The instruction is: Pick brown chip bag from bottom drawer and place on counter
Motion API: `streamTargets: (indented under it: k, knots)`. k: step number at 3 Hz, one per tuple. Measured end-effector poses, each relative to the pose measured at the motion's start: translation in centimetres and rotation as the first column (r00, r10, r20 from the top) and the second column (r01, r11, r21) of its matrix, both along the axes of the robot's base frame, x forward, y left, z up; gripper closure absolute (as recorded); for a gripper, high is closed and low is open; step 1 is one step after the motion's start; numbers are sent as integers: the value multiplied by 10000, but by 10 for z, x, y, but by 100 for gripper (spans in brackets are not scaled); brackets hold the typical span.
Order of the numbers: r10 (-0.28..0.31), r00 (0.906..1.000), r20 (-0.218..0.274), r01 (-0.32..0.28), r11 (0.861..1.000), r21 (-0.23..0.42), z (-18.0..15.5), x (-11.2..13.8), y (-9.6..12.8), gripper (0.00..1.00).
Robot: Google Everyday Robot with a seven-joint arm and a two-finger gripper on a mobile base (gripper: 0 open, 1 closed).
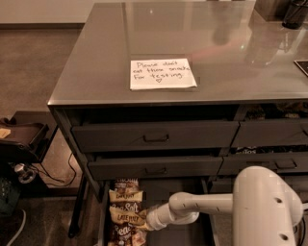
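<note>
Several brown chip bags with cream-tan bands lie in a row along the left side of the open bottom drawer. My gripper reaches from the white arm on the right down into the drawer. It sits against the right edge of the nearer bags, low in the view. The glossy grey counter spreads above, with a white handwritten note on it.
Two upper drawers with slot handles stand slightly open above the bottom drawer, overhanging its back part. My white arm housing fills the lower right. A dark object stands at the counter's far right. Cables and a dark cart are at the left.
</note>
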State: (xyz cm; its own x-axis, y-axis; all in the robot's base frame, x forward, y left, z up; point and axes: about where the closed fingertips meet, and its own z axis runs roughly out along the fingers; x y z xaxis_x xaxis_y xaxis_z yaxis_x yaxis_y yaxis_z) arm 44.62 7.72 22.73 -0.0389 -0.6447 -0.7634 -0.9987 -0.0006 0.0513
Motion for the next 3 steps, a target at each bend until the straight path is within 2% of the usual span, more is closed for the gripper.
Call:
streamTargets:
  k: [1, 2, 3]
  knots:
    - [-239, 9994, 257, 231, 9993, 292, 44, -16, -21, 100]
    - [-676, 9959, 598, 622, 9942, 875, 110, -20, -59, 100]
    - [-726, 9901, 1198, 603, 9928, 1036, 185, -22, -74, 100]
